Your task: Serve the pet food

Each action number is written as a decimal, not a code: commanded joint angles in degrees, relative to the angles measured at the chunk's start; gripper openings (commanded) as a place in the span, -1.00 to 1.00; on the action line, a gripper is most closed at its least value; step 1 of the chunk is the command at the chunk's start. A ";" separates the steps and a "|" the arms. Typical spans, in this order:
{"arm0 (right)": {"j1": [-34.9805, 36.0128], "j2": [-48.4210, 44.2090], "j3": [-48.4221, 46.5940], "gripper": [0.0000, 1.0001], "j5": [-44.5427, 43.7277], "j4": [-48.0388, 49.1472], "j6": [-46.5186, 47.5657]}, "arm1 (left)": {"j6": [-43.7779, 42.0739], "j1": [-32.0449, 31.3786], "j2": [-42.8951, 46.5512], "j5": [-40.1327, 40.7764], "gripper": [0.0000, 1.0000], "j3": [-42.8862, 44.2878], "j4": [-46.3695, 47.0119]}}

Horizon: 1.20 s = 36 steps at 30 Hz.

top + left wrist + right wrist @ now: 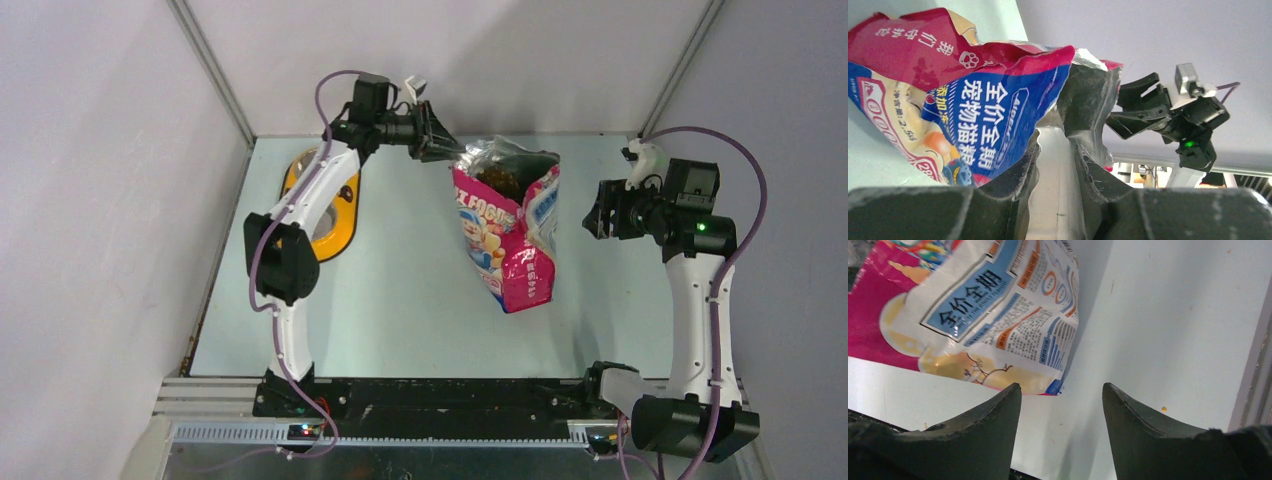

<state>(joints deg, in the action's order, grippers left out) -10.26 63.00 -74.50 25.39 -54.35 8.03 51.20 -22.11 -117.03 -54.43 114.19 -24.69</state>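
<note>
The pink and blue pet food bag point(510, 250) stands mid-table with its top torn open. Dark brown pet food point(500, 176) shows inside the mouth. My left gripper point(436, 140) is at the bag's left rim. In the left wrist view it point(1055, 145) is shut on a pale translucent strip, the handle of a clear scoop point(1054, 165), whose far end runs into the bag point(948, 100) and is hidden. My right gripper point(600, 215) hovers to the right of the bag, apart from it. Its jaws point(1062, 390) are open and empty above the table, with the bag point(973, 305) ahead.
An orange feeder with a metal bowl point(335, 225) lies at the back left, partly under my left arm. Grey walls close in the table on three sides. A few stray crumbs point(1164, 409) lie on the table near the right edge.
</note>
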 commanded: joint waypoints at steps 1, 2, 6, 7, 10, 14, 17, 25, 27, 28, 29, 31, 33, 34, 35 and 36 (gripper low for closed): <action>-0.29 0.75 -1.28 0.27 -0.98 0.62 0.65 | 1.31 1.75 5.27 -2.10 -1.00 1.77 2.02; -0.29 0.75 -1.31 0.27 -1.02 0.64 0.66 | 1.46 1.79 5.66 -2.13 -1.00 1.58 2.01; -0.33 0.68 -1.35 0.27 -1.15 0.37 0.78 | 2.07 2.03 7.15 -1.28 -1.00 -0.81 1.73; -0.35 0.58 -1.35 0.27 -1.23 0.29 0.94 | 2.74 2.14 7.42 -1.07 -1.00 -1.89 1.70; -0.33 0.52 -1.52 0.27 -1.66 -0.11 1.23 | 5.18 2.98 8.92 -0.30 -1.00 -5.04 2.78; -0.33 0.87 -1.74 0.27 -1.93 -0.96 0.94 | 11.16 4.20 10.94 -1.73 -1.00 -11.33 9.97; -0.37 0.98 -1.75 0.27 -2.82 -1.33 1.00 | 21.37 4.83 11.99 -3.42 -1.00 -17.25 26.86; -0.37 2.04 -2.69 0.27 -6.19 -3.16 2.63 | 54.94 4.46 7.74 3.03 -1.00 -33.05 76.66; -0.37 2.29 -3.12 0.27 -7.09 -3.87 3.05 | 58.54 3.74 6.85 4.12 -1.00 -34.79 83.47; -0.37 2.52 -3.33 0.27 -7.52 -4.12 3.18 | 60.21 3.61 6.57 4.36 -1.00 -35.61 86.82; -0.37 2.67 -3.78 0.28 -7.71 -4.63 3.40 | 60.89 3.51 6.03 4.58 -1.00 -36.27 87.97; -0.37 3.24 -4.52 0.28 -7.99 -5.12 3.41 | 63.84 3.56 5.61 4.84 -1.00 -37.49 91.18; -0.37 3.44 -5.00 0.28 -7.99 -5.39 3.25 | 66.76 3.67 5.51 6.04 -1.00 -39.77 95.07; -0.37 3.48 -5.16 0.27 -7.98 -5.43 3.16 | 67.94 3.39 5.39 7.73 -1.00 -40.60 96.57; -0.37 3.54 -5.19 0.28 -8.05 -5.43 3.10 | 69.79 3.13 5.18 8.63 -1.00 -41.96 99.68; -0.37 3.54 -5.21 0.28 -8.06 -5.33 3.06 | 70.60 2.40 4.43 9.74 -1.00 -42.48 101.03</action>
<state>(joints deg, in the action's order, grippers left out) -10.37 66.50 -77.08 18.48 -59.31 10.61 112.84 -18.50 -111.94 -49.84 73.95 60.66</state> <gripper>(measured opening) 0.637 0.308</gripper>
